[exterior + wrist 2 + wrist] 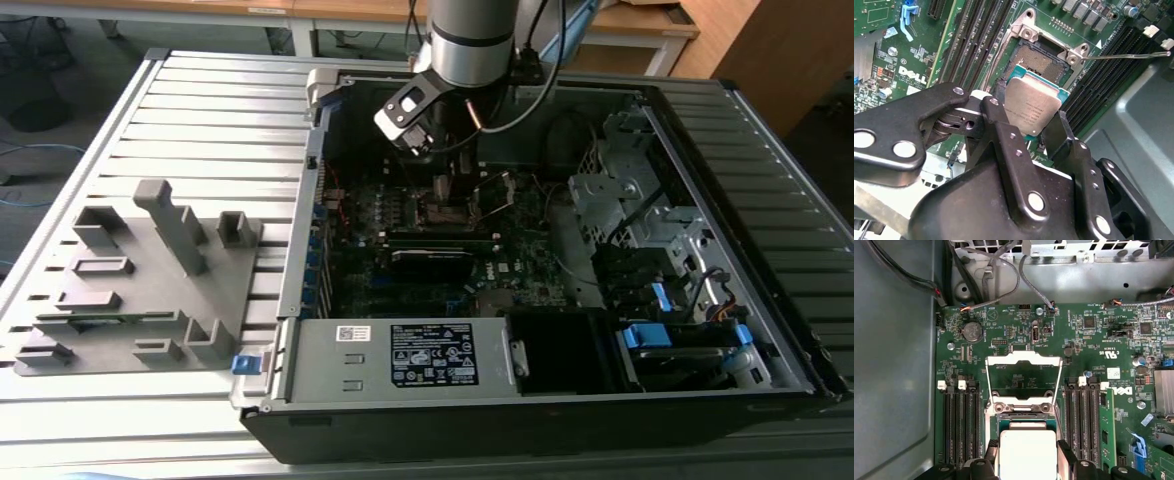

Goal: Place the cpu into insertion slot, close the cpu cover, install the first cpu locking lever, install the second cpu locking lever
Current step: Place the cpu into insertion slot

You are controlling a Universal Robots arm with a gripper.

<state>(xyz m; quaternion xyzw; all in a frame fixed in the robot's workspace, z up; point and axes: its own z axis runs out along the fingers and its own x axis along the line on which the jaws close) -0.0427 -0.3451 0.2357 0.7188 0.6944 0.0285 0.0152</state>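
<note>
Inside the open black sheet-metal computer case (534, 425), over the green circuit board (1089, 340): matte black, bolted metal gripper (1030, 114) closed on the cpu (1035, 102), a flat square chip with a dull grey metal top, close over the square insertion slot (1043, 64), dark pin field in a silvery rim. Thin silvery cpu cover (1024, 360) frame hinged up, open.

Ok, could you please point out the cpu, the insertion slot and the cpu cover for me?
cpu (1031, 107): second wrist view, middle of its grey top face.
insertion slot (1043, 62): second wrist view, on its dark centre.
cpu cover (1024, 358): first wrist view, on the open frame's bar farthest from the slot.
</note>
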